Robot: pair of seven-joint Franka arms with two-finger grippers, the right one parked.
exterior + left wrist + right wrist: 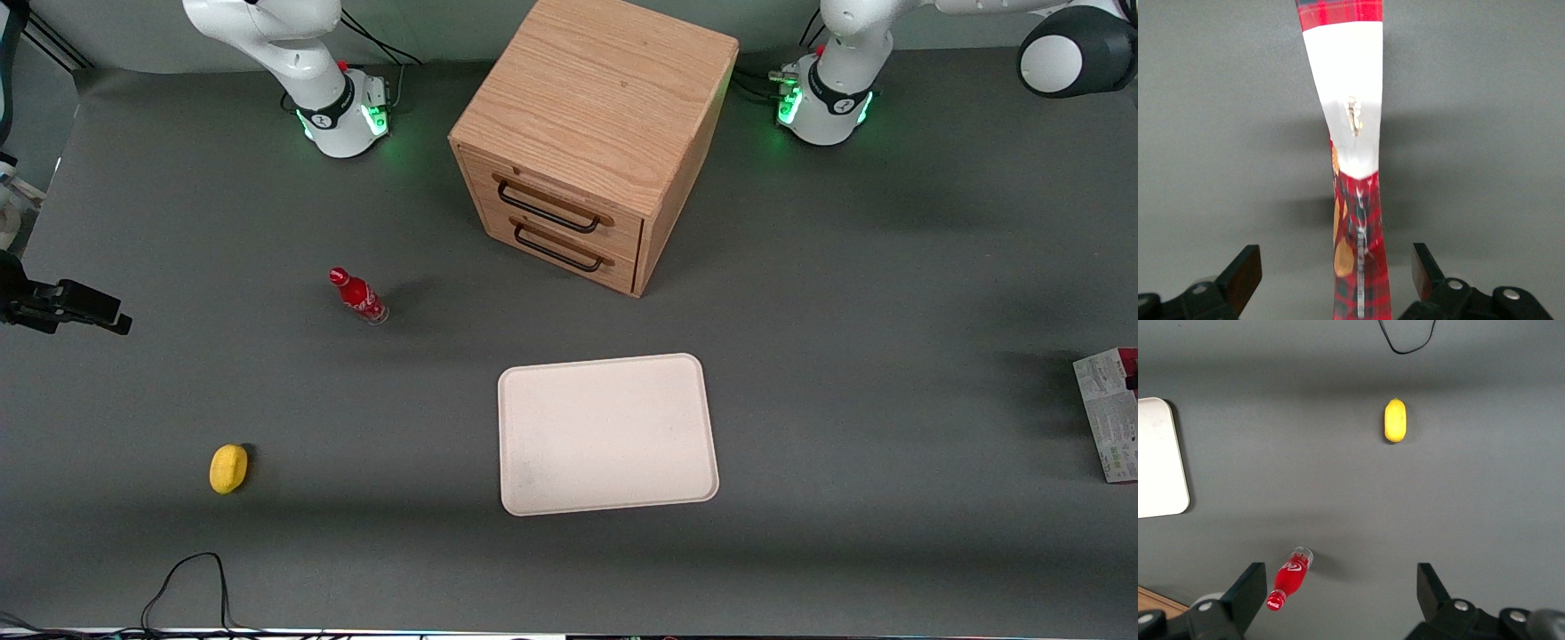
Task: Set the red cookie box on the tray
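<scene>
The red cookie box [1105, 414] stands on a narrow side at the working arm's end of the table, cut off by the edge of the front view, its pale printed face showing. In the left wrist view its red plaid and white narrow edge [1346, 133] runs straight between the two fingers. My left gripper [1335, 260] is open above it, with a black finger [1245, 273] on each side and clear gaps to the carton. The cream tray [533, 484] lies flat mid-table, well away from the box toward the parked arm's end.
A wooden two-drawer cabinet [596, 107] stands farther from the front camera than the tray. A small red bottle [358, 296] and a yellow lemon-like object [228, 468] sit toward the parked arm's end. A black cable [191, 578] loops at the near table edge.
</scene>
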